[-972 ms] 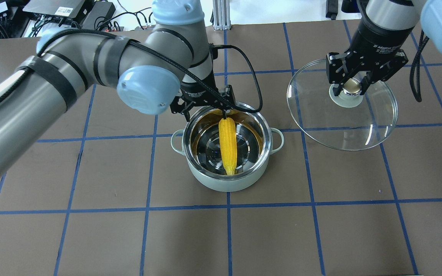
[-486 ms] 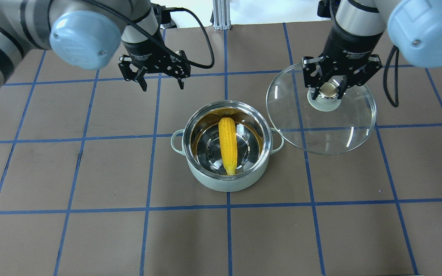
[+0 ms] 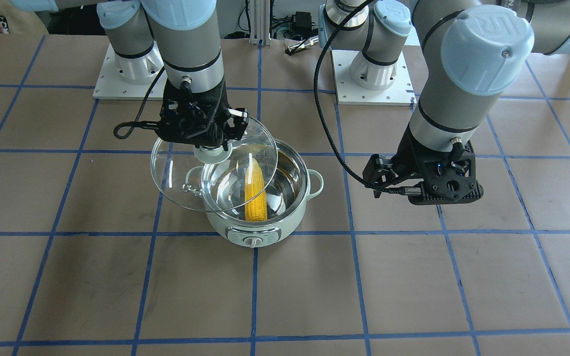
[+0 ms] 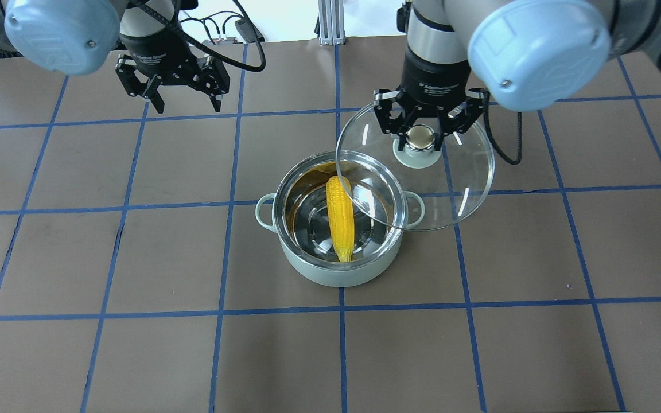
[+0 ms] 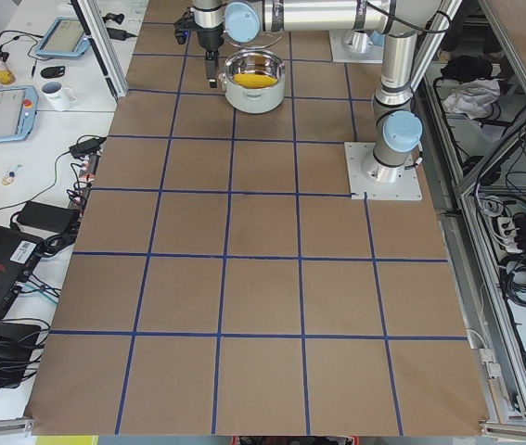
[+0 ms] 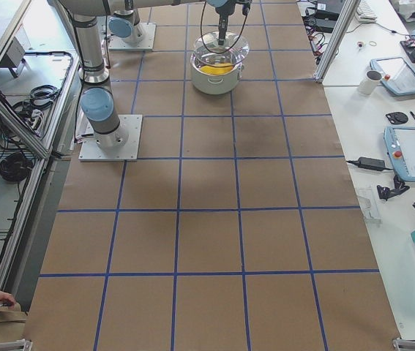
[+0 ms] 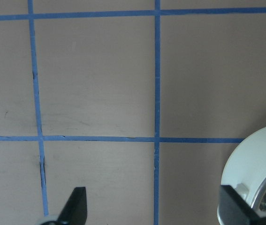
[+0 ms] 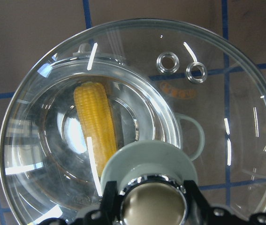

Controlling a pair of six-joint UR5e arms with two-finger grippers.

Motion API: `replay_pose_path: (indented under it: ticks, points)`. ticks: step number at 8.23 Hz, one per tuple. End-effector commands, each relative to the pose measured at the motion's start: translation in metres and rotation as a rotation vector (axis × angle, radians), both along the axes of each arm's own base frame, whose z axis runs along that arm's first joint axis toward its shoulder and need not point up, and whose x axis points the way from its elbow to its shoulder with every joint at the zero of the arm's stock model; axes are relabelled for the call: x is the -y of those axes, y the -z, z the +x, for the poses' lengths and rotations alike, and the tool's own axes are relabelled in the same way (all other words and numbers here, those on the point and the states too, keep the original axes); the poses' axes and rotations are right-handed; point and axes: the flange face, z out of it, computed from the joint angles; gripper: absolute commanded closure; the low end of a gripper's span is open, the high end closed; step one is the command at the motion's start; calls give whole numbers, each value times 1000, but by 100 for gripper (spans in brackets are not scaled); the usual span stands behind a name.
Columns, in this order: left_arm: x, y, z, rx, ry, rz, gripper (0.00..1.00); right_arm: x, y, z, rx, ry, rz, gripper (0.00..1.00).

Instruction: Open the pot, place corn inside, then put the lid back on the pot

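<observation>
The mint-green pot stands mid-table, uncovered, with the yellow corn lying inside it. My right gripper is shut on the gold knob of the glass lid. It holds the lid tilted in the air, overlapping the pot's back right rim. In the front-facing view the lid partly covers the pot and corn. The right wrist view looks through the lid at the corn. My left gripper is open and empty, back left of the pot.
The brown table carries a blue tape grid. The arm base plates sit at the robot's side. A side desk with tablets and a mug lies beyond the table edge.
My right gripper has carried the lid leftward, from beside the pot to over its right rim. My left gripper, open, has drawn away from the pot to the back left.
</observation>
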Motion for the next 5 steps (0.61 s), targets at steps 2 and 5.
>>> replay_pose_path:
  ticks: [2, 5]
  points:
    - [-13, -19, -2, 13, 5, -23, 0, -4, 39, 55, -9, 14, 22, 65]
    - [-54, -61, -6, -19, 11, -54, 0, -1, 66, 73, -12, 11, 28, 65]
